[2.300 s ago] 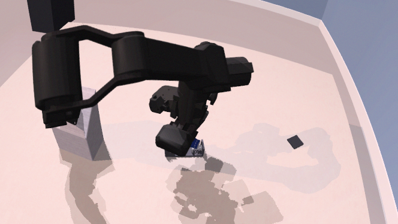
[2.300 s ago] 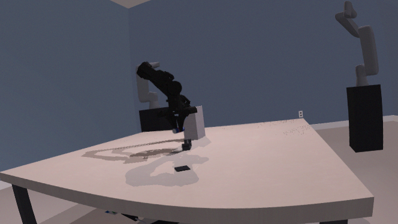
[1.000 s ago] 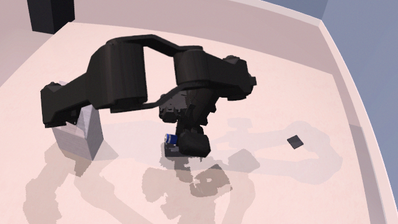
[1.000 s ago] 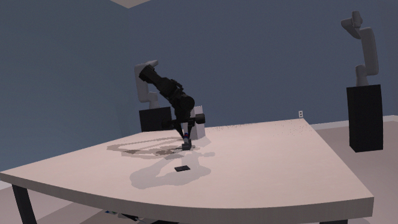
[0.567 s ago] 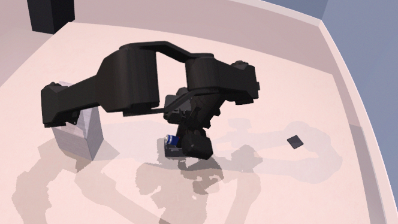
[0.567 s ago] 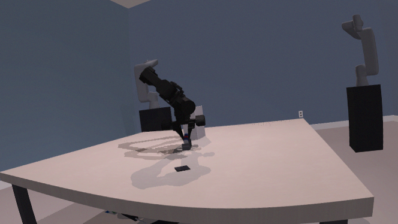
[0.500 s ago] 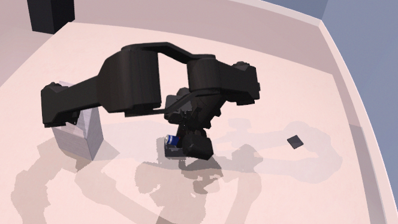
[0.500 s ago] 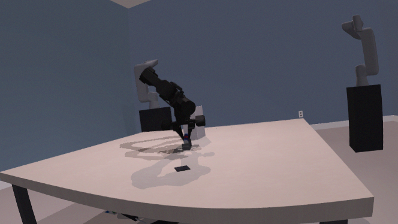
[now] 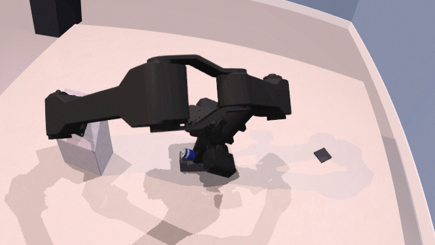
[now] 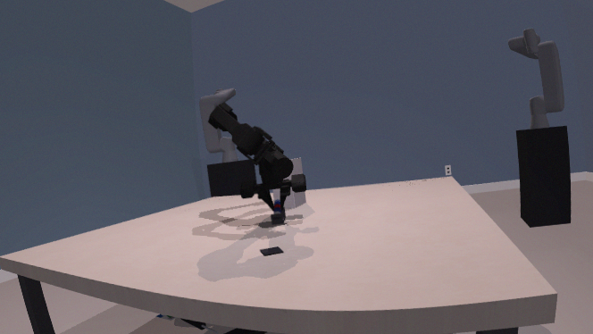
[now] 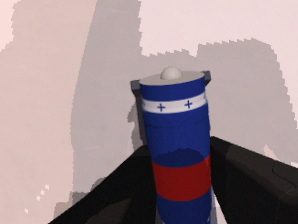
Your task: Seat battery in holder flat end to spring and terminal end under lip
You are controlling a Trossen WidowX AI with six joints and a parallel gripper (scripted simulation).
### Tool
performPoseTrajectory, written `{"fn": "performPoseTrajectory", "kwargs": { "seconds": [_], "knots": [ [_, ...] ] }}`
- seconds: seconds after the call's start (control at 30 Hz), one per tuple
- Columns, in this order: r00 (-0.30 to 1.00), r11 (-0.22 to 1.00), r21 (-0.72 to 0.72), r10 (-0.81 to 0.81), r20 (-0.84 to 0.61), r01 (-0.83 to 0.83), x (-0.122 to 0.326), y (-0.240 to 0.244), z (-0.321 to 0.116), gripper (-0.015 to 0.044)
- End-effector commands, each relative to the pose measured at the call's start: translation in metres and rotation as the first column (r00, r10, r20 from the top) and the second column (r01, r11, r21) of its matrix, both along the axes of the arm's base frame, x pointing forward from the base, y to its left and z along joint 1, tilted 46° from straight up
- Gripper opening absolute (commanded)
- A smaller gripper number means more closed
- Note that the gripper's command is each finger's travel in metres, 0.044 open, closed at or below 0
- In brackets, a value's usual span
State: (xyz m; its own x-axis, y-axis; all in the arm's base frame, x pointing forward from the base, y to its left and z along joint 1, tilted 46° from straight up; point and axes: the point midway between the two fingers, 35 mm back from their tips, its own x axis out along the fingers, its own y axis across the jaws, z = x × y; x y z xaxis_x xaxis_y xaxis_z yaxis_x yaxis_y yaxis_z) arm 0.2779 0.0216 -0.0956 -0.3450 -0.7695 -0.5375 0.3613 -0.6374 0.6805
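Observation:
My gripper (image 9: 198,157) (image 10: 278,208) (image 11: 177,151) is shut on the battery, with a finger on each side of its red band. The battery (image 9: 190,154) (image 10: 277,203) (image 11: 175,135) is blue with white and red bands. It is tilted in the top view, its pale terminal end raised at the holder's left end. The dark grey holder (image 9: 191,168) (image 10: 278,219) (image 11: 135,86) stands on the table below it. In the wrist view the battery covers most of the holder; only its corners and a side strip show. The spring and the battery's flat end are hidden, and contact is unclear.
A pale grey block (image 9: 105,144) (image 10: 298,200) stands left of the holder in the top view. A small dark square (image 9: 322,154) (image 10: 271,251) lies on the table on the other side. A black pedestal (image 9: 56,16) stands beyond the table.

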Motion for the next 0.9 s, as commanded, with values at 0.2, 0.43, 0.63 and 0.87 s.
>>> {"fn": "performPoseTrajectory", "kwargs": {
  "seconds": [0.2,0.43,0.63,0.87],
  "knots": [
    [0.998,0.999,-0.023,-0.045,-0.035,0.044,0.0028,-0.0013,-0.0039,0.007],
    [0.998,0.998,-0.029,-0.055,-0.044,0.054,0.0041,-0.0019,-0.005,0.007],
    [0.998,0.998,-0.029,-0.055,-0.043,0.054,0.0076,-0.0016,-0.0066,0.007],
    [0.998,0.998,-0.029,-0.055,-0.043,0.054,0.0115,-0.0009,-0.0079,0.007]
  ]
}}
